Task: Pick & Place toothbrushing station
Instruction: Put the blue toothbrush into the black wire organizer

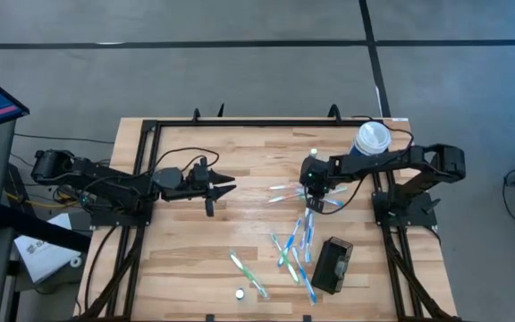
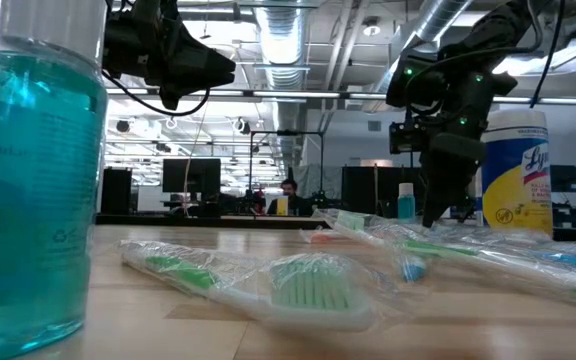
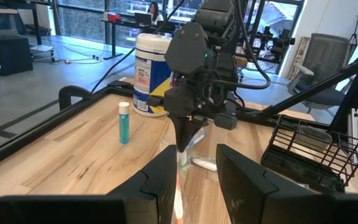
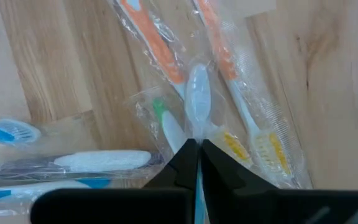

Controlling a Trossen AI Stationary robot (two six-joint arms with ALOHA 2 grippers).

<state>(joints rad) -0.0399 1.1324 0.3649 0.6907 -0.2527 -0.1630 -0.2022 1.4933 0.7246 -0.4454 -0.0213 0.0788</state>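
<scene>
The toothbrushing station, a black mesh caddy [image 1: 332, 266], lies on the table near the right front; it also shows in the left wrist view [image 3: 309, 149]. Several wrapped toothbrushes [image 1: 295, 246] lie scattered on the table between the arms. My right gripper [image 1: 310, 204] points down at the far end of this scatter and is shut on one wrapped toothbrush [image 4: 197, 99]. My left gripper [image 1: 226, 186] hovers open and empty above the table's middle left, pointing toward the right gripper. My right gripper pinches a wrapped toothbrush with a pale handle [image 4: 197, 127] between its two fingertips, coming from above and pointing down. The toothbrush's pale end reaches out past the fingertips, over other wrapped toothbrushes. Whether it is lifted off them I cannot tell.
A white-lidded yellow-and-blue canister [image 1: 373, 139] stands at the far right by the right arm. A small teal bottle [image 3: 124, 121] stands near it. Another small teal bottle [image 2: 28, 170] stands at the near edge. Its small white cap [image 1: 239, 292] shows near the front.
</scene>
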